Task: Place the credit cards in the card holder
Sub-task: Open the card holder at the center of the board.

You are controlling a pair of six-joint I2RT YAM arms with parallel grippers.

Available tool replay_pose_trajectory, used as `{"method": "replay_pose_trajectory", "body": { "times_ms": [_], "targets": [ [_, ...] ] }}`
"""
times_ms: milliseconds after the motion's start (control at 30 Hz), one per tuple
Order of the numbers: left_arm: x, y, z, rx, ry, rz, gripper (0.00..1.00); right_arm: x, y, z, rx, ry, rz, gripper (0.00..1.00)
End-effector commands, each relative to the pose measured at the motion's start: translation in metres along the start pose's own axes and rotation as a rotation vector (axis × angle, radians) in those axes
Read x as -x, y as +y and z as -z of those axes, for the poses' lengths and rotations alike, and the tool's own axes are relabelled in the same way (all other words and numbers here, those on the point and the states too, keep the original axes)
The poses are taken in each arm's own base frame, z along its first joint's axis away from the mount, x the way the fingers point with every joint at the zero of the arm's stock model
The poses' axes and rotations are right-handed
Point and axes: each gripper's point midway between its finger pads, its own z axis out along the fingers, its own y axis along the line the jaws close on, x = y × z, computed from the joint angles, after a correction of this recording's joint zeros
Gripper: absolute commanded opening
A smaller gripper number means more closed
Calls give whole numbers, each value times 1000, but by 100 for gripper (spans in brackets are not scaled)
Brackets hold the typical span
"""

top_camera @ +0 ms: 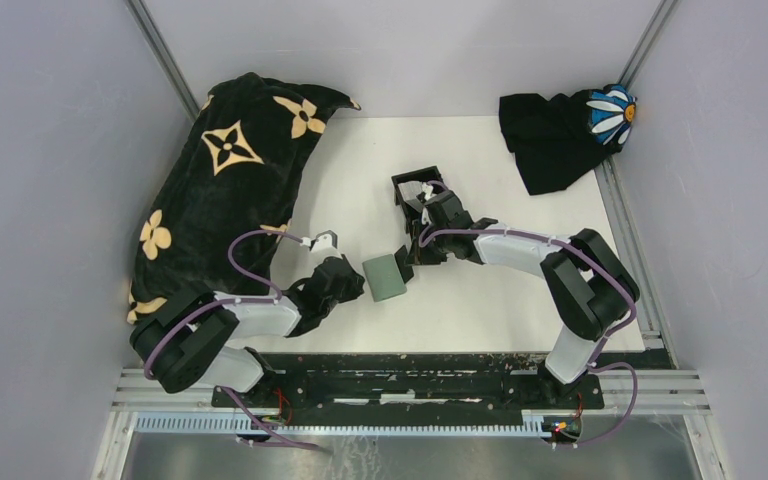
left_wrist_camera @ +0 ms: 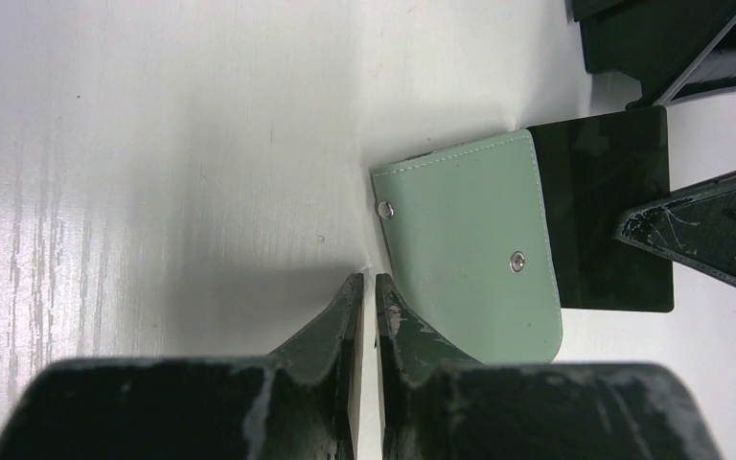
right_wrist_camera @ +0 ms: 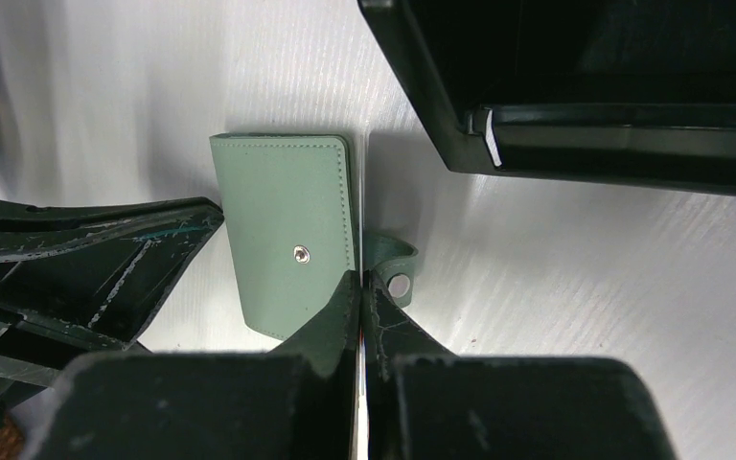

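Card (left_wrist_camera: 602,211), dark, glossy, stands on edge beside green wallet (left_wrist_camera: 460,240) mid-table, pinched in right gripper (right_wrist_camera: 359,278); left gripper (left_wrist_camera: 364,285) near-closed, empty. Prob. light, stiff, slick: grip flat faces near edge.

Mint-green card holder (top_camera: 384,277), flat, strap unsnapped

no readable text, labels, numbers anywhere

Matt stitched leather-like card holder (left_wrist_camera: 460,249) with shiny metal snaps (left_wrist_camera: 517,260) — smooth glossy white table (left_wrist_camera: 153,144) — scuffed black plastic jaws
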Motion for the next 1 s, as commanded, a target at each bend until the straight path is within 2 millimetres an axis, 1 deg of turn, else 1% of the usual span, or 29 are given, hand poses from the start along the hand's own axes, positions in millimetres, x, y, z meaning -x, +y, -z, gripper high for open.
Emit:
{"method": "replay_pose_trajectory", "body": {
  "times_ms": [0,500,800,967],
  "targets": [
    [2,4,-3,17,-20,-19,16,10,10,9,43,-43,-5,1],
    [-1,4,-5,18,-5,-25,15,16,21,23,88,-77,-23,1],
    [-2,3,-6,16,2,-27,15,6,12,11,83,-54,-41,1],
    [-3,4,-7,19,7,-28,15,4,12,8,94,-50,-50,1]
  ]
}}
